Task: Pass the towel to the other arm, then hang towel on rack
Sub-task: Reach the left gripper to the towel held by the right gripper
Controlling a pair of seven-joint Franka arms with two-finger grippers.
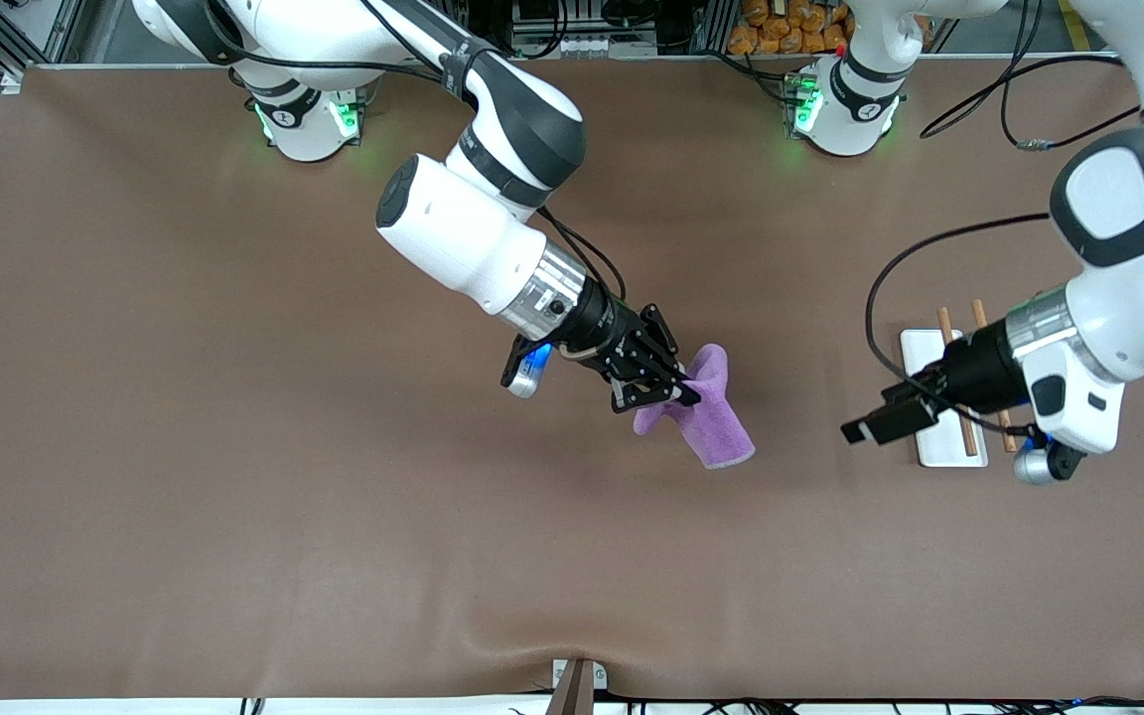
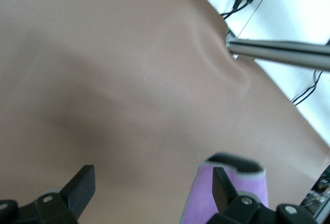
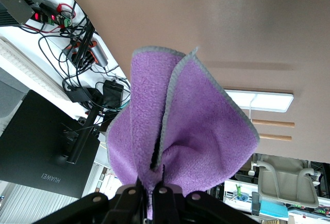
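Two pincers we see: right pincer clamps towel mid-frame; left pincer gapes wide over rack.

Brown mat covering the desk, smooth apart from a raised wrinkle at the edge nearest the front camera. Small metal bracket clamped at that wrinkle. Black cables trailing over the mat edge near the arm bases. Orange packets stacked off the desk between the bases. Black monitor visible off the desk in right wrist view.
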